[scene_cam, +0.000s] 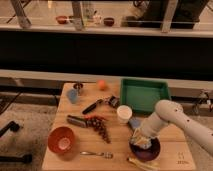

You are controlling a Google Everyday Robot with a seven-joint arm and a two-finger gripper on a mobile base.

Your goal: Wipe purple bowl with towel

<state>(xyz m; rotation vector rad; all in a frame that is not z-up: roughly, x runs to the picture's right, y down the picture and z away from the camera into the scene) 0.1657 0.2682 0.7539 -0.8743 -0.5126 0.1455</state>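
Note:
The purple bowl (149,150) sits near the front right corner of the wooden table (80,135). The towel (141,142), a pale whitish cloth, lies pressed into the bowl's left inside. My gripper (140,138) reaches down from the white arm (175,116) on the right and sits right on the towel, inside the bowl. The arm's wrist covers the bowl's far rim.
A white cup (123,113) stands just behind the bowl. A green tray (144,94) is at the back right. An orange bowl (62,140) is front left, a spoon (97,154) beside it. Grapes (99,125), a banana (141,164), an orange (102,85) and a blue cup (73,95) lie around.

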